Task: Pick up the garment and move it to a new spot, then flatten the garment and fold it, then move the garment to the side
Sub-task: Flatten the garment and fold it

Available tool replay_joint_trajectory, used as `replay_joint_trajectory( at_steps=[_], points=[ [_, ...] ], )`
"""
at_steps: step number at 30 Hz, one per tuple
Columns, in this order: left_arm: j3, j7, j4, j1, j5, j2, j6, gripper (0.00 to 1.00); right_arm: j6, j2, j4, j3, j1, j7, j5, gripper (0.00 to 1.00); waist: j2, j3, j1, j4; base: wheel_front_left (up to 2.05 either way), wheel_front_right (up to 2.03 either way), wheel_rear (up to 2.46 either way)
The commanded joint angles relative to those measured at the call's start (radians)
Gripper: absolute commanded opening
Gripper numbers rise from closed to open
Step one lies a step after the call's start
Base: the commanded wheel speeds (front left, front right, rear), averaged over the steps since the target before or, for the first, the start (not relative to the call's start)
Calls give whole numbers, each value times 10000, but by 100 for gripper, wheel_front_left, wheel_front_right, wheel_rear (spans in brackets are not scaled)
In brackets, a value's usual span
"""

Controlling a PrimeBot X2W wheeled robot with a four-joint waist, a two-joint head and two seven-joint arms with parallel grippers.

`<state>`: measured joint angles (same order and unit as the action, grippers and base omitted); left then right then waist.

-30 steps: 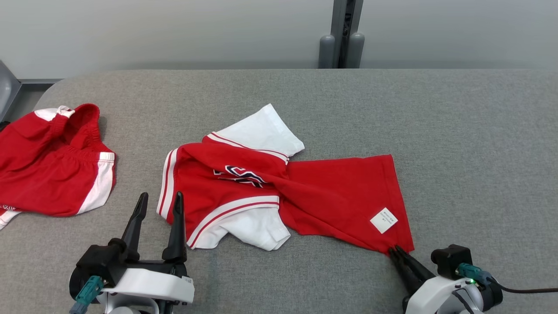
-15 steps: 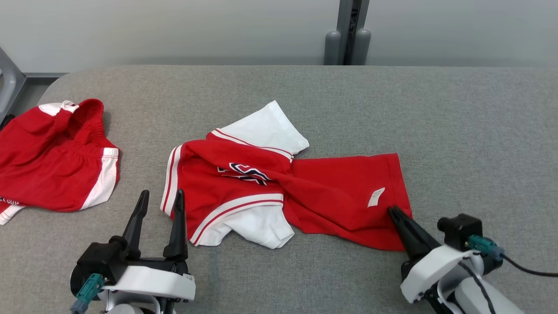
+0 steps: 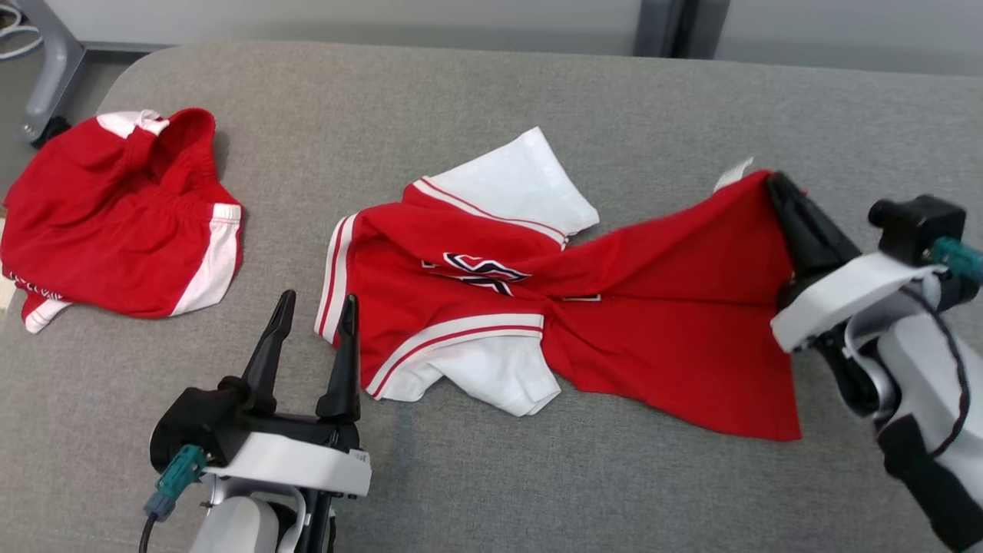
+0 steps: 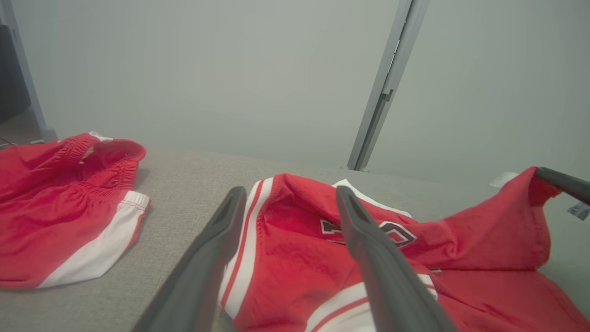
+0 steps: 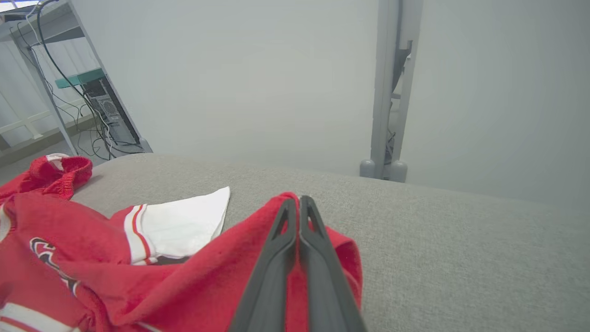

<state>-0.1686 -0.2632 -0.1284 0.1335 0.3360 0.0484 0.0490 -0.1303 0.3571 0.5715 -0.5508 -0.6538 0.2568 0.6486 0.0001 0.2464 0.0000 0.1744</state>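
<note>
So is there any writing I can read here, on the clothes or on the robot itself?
Nothing here can be read.
Red shirt: dark-and-white chest lettering, creased and partly folded under, unreadable.
White tag at the shirt's hem beside the right gripper: no print visible.
Red shorts: tiny marks at the lower edge, too small to read.

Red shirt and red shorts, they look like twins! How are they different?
The red shirt has white sleeves and dark lettering; the red shorts have a gathered waistband and a white side panel. The shirt's hem corner is pinched in the shut right pincer and lifted; the shorts lie bunched at the left, nothing holding them. Both are red with white trim, on the same grey table.
</note>
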Motion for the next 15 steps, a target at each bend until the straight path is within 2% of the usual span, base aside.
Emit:
replay_joint_trajectory(
  at_steps=[1,9,15],
  points=[
    [-1,-17,51,200,55,37,25,100,-10,134,80,52,-220,37,124,0,-1,393,0,342,0,0,0],
    [-481,-17,147,679,256,34,-12,100,-7,650,1354,-520,-2294,71,1160,0,-1,1200,0,970,0,0,0],
    [-676,-17,183,887,326,35,-59,100,-7,745,2579,-681,-3524,96,1321,0,-1,1465,0,1232,0,0,0]
  ],
)
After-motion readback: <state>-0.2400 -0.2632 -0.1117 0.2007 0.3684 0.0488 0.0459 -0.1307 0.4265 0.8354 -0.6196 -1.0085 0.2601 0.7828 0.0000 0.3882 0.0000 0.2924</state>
